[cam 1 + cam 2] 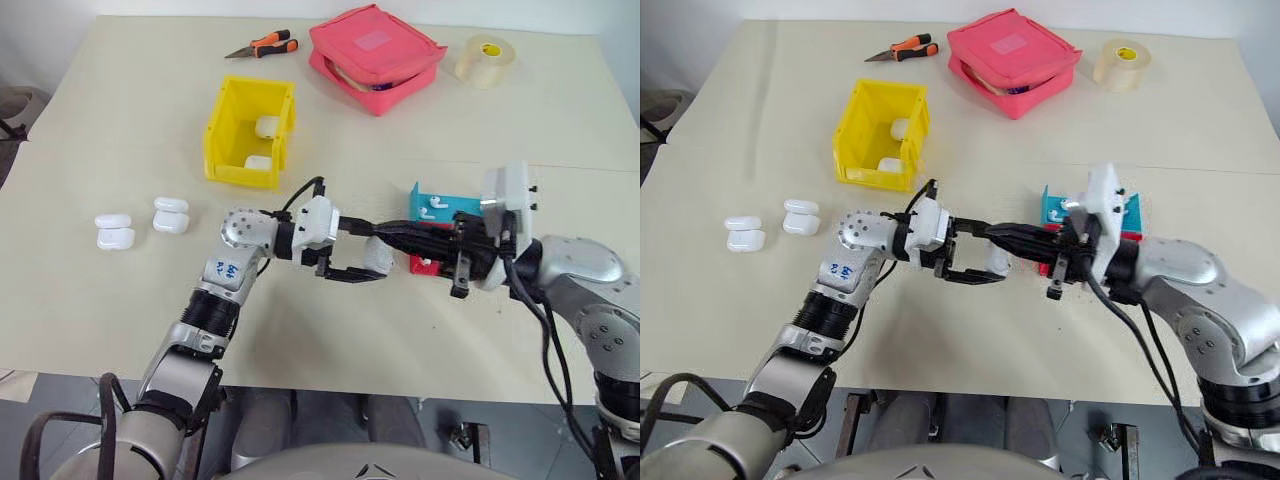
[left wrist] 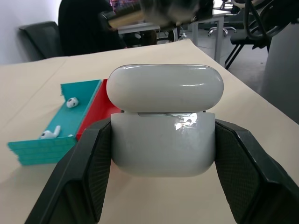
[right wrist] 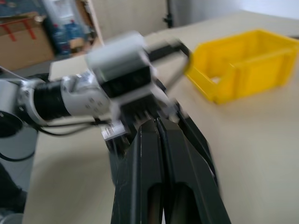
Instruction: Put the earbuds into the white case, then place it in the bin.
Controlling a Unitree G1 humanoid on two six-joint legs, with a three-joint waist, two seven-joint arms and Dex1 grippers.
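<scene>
My left gripper (image 1: 352, 264) is shut on the white case (image 2: 163, 121), gripping its lower half just above the table. The lid sits down on the body with a thin gap showing. My right gripper (image 1: 382, 232) reaches in level from the right, its fingers (image 3: 161, 140) pressed shut, tips just over the case (image 1: 378, 256). I see nothing between them. Three earbuds (image 2: 71, 102) (image 2: 49, 133) lie in the blue tray (image 1: 445, 207) behind the grippers. The yellow bin (image 1: 228, 125) stands farther back to the left, with two white cases inside (image 1: 268, 127).
A red tray (image 1: 422, 264) sits against the blue one under my right gripper. Spare white cases (image 1: 115, 232) (image 1: 171, 214) lie at the left. Pliers (image 1: 263, 46), a pink pouch (image 1: 375, 55) and a tape roll (image 1: 486, 60) line the far edge.
</scene>
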